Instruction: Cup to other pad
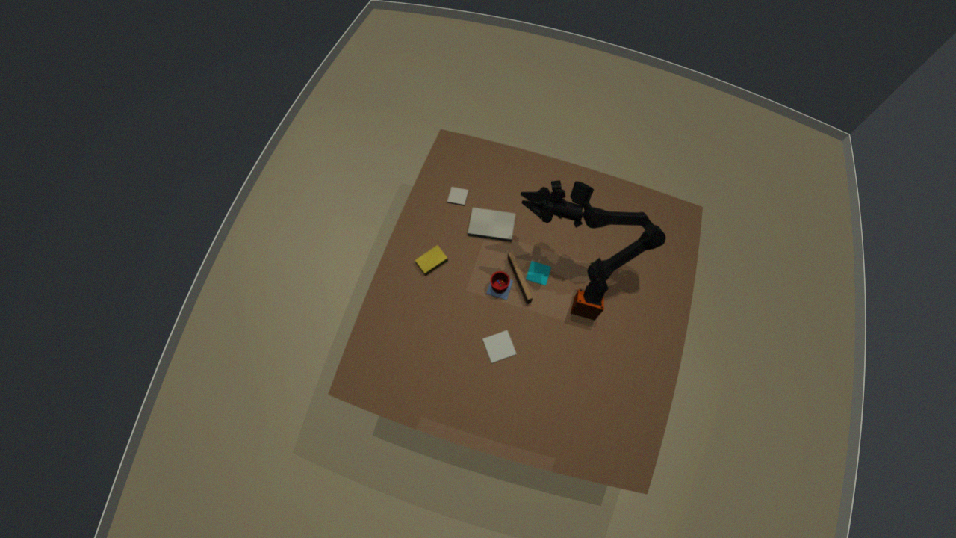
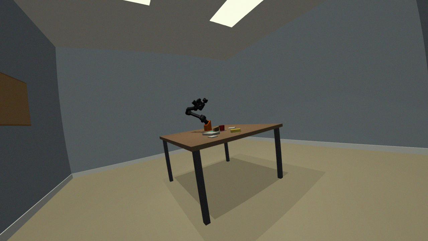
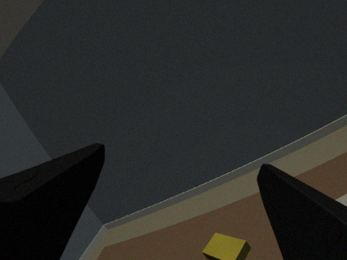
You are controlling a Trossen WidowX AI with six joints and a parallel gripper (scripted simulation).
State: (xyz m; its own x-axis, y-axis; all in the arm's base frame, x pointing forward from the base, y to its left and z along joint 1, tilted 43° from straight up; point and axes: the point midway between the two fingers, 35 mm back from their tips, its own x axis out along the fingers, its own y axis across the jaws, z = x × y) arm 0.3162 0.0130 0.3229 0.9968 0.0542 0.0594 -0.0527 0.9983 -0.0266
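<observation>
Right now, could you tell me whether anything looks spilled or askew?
Nothing looks spilled: the red cup stands upright on its blue pad. A wooden stick lies diagonally beside it. The pincer is open, raised well away.

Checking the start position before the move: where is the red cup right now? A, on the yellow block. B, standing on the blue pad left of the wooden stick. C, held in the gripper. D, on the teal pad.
B: the red cup stands on the blue pad, left of the wooden stick; the gripper is open, far off.
</observation>
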